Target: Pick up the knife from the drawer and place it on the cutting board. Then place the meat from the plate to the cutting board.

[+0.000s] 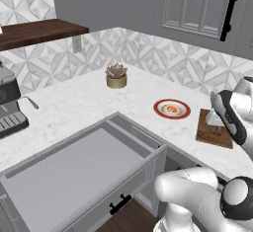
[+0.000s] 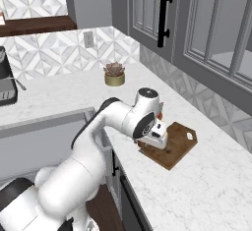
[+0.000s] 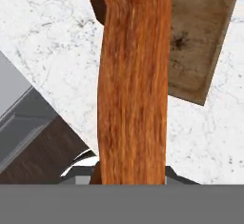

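The knife fills the middle of the hand view: its long orange handle runs up between my fingers, and its blade is hidden. My gripper is shut on it and hovers just over the near end of the dark brown cutting board. To the board's left on the marble counter lies the red-rimmed plate, with the small orange-pink meat in its middle. The wide grey drawer stands pulled out below the counter's edge, with a bare flat interior and a black bar handle.
A potted succulent stands near the back wall. At the far left is a coffee machine. Grey wall cabinets with black handles hang above the board. My own arm reaches across the counter's corner.
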